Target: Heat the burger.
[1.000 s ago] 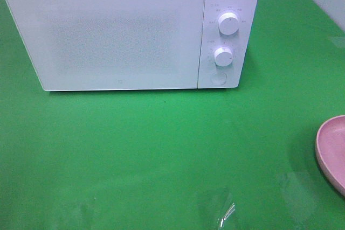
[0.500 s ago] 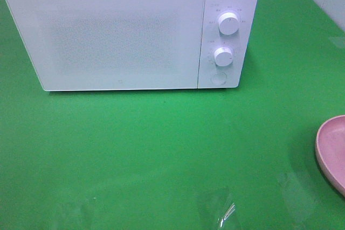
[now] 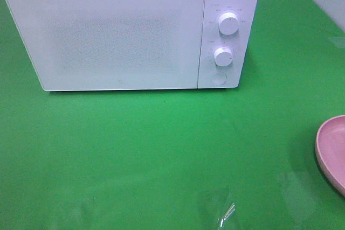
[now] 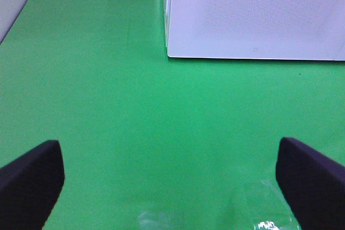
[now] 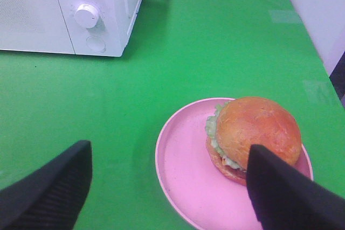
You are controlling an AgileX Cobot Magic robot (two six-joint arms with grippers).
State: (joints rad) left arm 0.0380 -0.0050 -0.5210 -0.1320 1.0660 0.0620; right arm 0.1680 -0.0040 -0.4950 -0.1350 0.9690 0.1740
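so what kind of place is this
Probably a staged kitchen-style test bench: a white boxy microwave with its door shut, a bare green tabletop, and a golden-bunned burger on a round pink plate.

No finger covers the burger's (image 5: 253,130) near edge. The pink plate (image 3: 333,152) runs off the overhead frame's right edge (burger unseen there). The microwave's (image 3: 124,36) dial labels are unreadable.

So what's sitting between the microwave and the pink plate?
Nothing: the right wrist view shows only bare green table between microwave and pink plate.
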